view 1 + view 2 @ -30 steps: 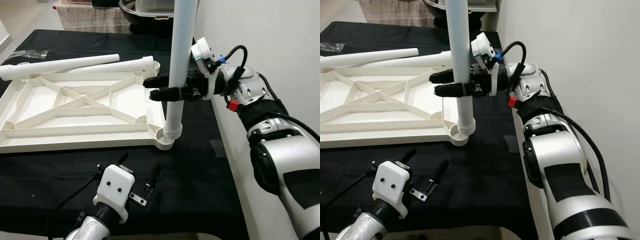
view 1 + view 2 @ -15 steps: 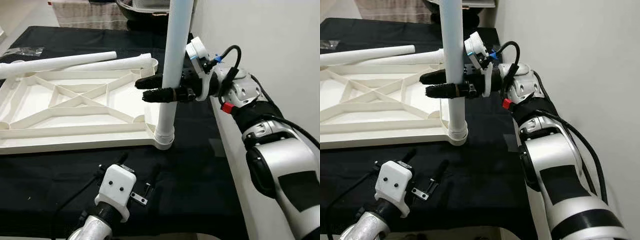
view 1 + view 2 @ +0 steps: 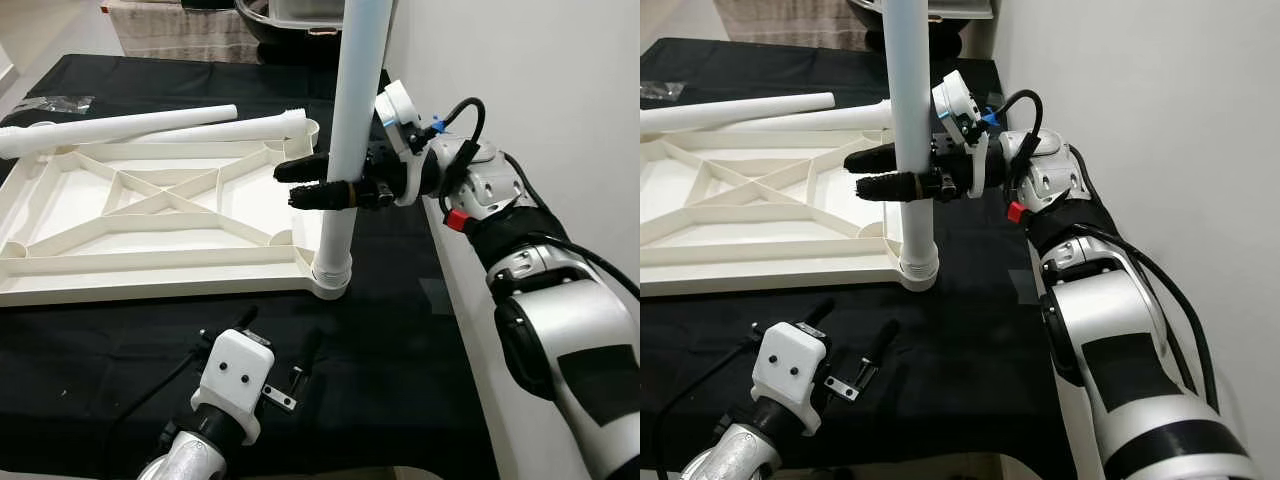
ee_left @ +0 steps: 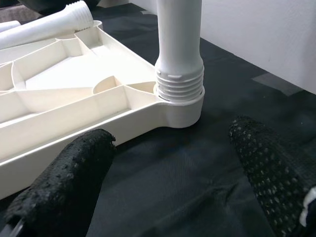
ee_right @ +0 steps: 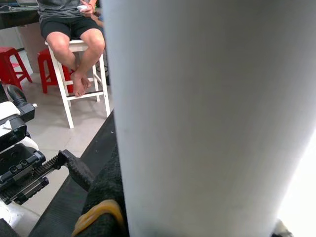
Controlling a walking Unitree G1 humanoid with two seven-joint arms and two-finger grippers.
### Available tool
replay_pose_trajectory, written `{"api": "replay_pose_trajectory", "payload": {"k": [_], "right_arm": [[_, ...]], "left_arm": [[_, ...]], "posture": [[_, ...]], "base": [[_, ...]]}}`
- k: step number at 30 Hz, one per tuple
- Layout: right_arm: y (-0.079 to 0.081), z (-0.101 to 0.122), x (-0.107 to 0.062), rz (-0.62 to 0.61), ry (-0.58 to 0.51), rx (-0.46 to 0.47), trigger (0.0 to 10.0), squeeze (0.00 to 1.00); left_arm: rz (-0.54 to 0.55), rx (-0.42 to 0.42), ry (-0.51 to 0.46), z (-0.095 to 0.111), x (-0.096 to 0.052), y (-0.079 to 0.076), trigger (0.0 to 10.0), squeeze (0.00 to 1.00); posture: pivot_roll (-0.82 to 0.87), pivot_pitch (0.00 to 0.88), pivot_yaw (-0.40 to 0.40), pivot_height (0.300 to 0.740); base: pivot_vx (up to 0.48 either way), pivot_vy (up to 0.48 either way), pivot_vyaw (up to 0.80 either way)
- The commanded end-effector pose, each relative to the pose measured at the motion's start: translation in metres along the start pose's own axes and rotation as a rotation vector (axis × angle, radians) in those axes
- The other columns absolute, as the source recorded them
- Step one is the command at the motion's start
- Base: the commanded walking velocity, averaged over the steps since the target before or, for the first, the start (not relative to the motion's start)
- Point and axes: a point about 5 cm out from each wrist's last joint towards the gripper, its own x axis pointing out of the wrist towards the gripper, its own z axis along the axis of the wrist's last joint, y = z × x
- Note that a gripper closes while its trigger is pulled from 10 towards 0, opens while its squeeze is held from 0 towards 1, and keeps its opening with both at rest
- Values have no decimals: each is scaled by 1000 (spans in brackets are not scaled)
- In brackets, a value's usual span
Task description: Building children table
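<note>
The white plastic tabletop (image 3: 150, 215) lies upside down on the black cloth, its ribs facing up. A white table leg (image 3: 345, 150) stands upright with its threaded end in the near right corner socket (image 4: 180, 101). My right gripper (image 3: 300, 183) is shut on this leg at mid height. Two more white legs (image 3: 120, 128) lie along the tabletop's far edge. My left gripper (image 3: 280, 340) hovers open over the cloth just in front of that corner, and its black fingers (image 4: 64, 182) hold nothing.
The black cloth (image 3: 400, 350) ends at a white wall (image 3: 540, 80) on the right. A dark bowl (image 3: 285, 25) and a patterned cloth stand beyond the table. In the right wrist view a person (image 5: 74, 29) sits on a white stool beside red stools.
The leg's threaded end hung just above the corner socket one second ago; it now sits in the socket. My right gripper moved slightly sideways with it. My left gripper stayed where it was.
</note>
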Motion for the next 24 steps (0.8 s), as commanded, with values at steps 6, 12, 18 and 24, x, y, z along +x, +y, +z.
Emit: {"api": "replay_pose_trajectory", "payload": {"k": [6,12,18,24], "right_arm": [[8,-38,-2,-7,23,161,10000,0],[4,-49,0,-141,33,171,10000,0],[4,-60,0,-236,47,182,10000,0],[3,-63,-2,-292,57,181,10000,0]], "left_arm": [[-2,-3,13,-4,0,-2,10000,0],[1,-3,12,-4,1,-1,10000,0],[5,0,10,-4,2,0,10000,0],[3,-1,8,-4,3,-1,10000,0]], "posture": [[113,220,-87,740],[113,219,-85,740],[112,221,-81,740],[112,221,-81,740]], "base": [[0,0,0],[0,0,0],[0,0,0],[0,0,0]]}}
